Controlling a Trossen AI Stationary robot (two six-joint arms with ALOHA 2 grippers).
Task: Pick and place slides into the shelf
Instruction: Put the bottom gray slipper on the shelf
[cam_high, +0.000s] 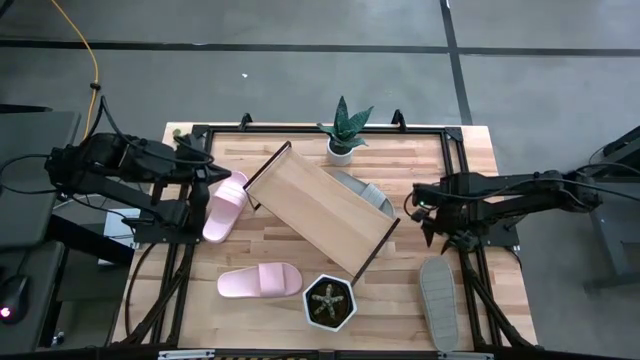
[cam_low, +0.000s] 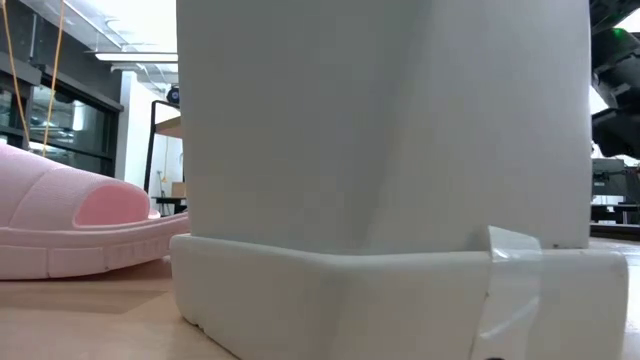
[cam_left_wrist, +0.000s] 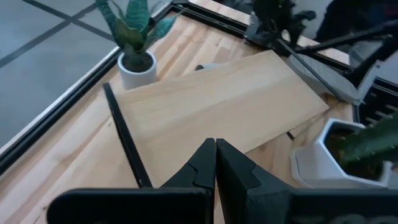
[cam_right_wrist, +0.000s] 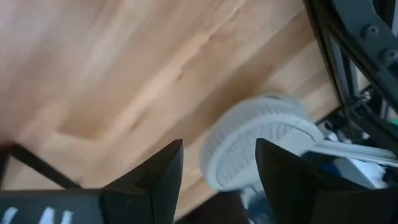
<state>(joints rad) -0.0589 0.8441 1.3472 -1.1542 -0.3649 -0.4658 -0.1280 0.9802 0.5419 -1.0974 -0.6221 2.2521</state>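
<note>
Four slides: two pink (cam_high: 226, 205) (cam_high: 260, 281), two grey (cam_high: 362, 193) (cam_high: 439, 303). One shelf (cam_high: 318, 210) mid-desk, two plants (cam_high: 343, 132) (cam_high: 330, 304) at 12 and 6. Left pincer (cam_left_wrist: 216, 163) pinched closed, empty; right pincer (cam_right_wrist: 219, 163) half open, empty.

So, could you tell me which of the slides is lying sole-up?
The grey slide at the table's front right corner, below the right gripper: its treaded sole faces up, while both pink slides show their straps.

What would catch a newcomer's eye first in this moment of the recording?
The shelf lies diagonally across the middle of the table, with one grey-beige slide partly under its far edge. Two pink slides sit on the left arm's side, and another grey-beige slide, sole up, lies near the front right corner. The right gripper is open beside the shelf's end.
</note>
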